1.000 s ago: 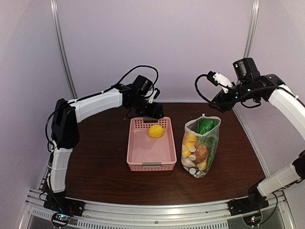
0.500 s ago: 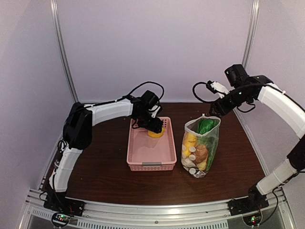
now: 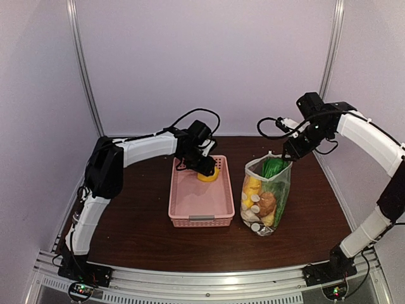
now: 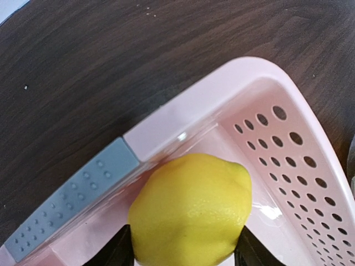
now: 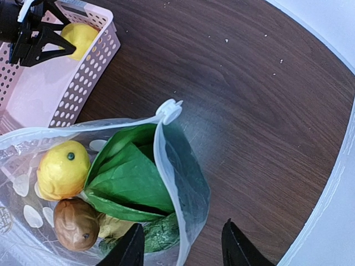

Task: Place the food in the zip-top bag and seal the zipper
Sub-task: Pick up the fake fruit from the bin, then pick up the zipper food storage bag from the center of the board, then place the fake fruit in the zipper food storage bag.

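- Left hand [image 4: 183, 252] in perforated pink plastic basket [image 4: 183, 119], black fingers [image 4: 116, 252] flanking smooth oval lemon [image 4: 191, 208]; lemon grasped.
- Right hand [image 5: 183, 249] released, above clear dotted zip-top bag [image 5: 186, 183] standing on dark woodgrain tabletop [image 5: 249, 111], mouth gaping, leafy vegetable [image 5: 130, 177] inside.

- A yellow lemon [image 4: 191, 208] fills the lower middle, its blunt tip pointing to the upper right.
- It lies inside a pink basket [image 4: 222, 83], tucked into a corner and touching the end wall.
- The left gripper [image 4: 186, 252] shows only as two black fingers [image 4: 113, 254] at the bottom edge, one on each side of the lemon, each meeting its side.
- A grey pad [image 4: 72, 197] with raised dots sits on the basket's rim, just left of the lemon.
- The basket's side wall, to the right, is pierced with rows of round holes [image 4: 294, 166].
- The basket rests on a dark wood-grain table [image 4: 83, 72], which has a few pale specks.
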`<control>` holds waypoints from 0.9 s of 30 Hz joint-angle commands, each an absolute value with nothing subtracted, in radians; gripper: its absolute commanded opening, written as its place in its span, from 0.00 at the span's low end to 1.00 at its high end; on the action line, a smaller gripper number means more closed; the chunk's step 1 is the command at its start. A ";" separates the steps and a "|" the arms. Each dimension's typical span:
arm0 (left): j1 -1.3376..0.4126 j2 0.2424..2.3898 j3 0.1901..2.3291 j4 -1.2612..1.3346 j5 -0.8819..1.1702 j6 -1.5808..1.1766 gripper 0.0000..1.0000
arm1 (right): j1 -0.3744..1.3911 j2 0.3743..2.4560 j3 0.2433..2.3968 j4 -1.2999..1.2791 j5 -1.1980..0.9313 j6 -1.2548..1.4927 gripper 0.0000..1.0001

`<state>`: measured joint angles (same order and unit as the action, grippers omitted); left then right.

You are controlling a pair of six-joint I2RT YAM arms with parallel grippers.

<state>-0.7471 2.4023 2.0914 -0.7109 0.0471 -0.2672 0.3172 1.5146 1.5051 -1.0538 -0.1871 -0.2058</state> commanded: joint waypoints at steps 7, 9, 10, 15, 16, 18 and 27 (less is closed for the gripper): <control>-0.792 2.206 2.099 -0.703 0.064 -0.266 0.28 | 0.313 1.531 1.514 -1.096 -0.164 -0.216 0.11; -0.807 2.143 2.093 -0.646 0.101 -0.265 0.28 | 0.312 1.531 1.534 -1.089 -0.156 -0.216 0.05; -0.815 2.114 2.086 -0.610 0.135 -0.264 0.28 | 0.313 1.532 1.547 -1.088 -0.161 -0.215 0.04; -0.875 2.012 2.021 -0.366 0.326 -0.274 0.26 | 0.313 1.538 1.590 -1.081 -0.215 -0.203 0.04; -0.887 2.011 2.016 -0.322 0.364 -0.293 0.26 | 0.314 1.540 1.593 -1.081 -0.215 -0.202 0.04; -0.904 2.025 2.014 -0.254 0.444 -0.330 0.26 | 0.313 1.539 1.595 -1.076 -0.218 -0.200 0.03; -0.958 2.164 2.114 -0.265 0.516 -0.413 0.25 | 0.313 1.528 1.605 -1.068 -0.255 -0.188 0.03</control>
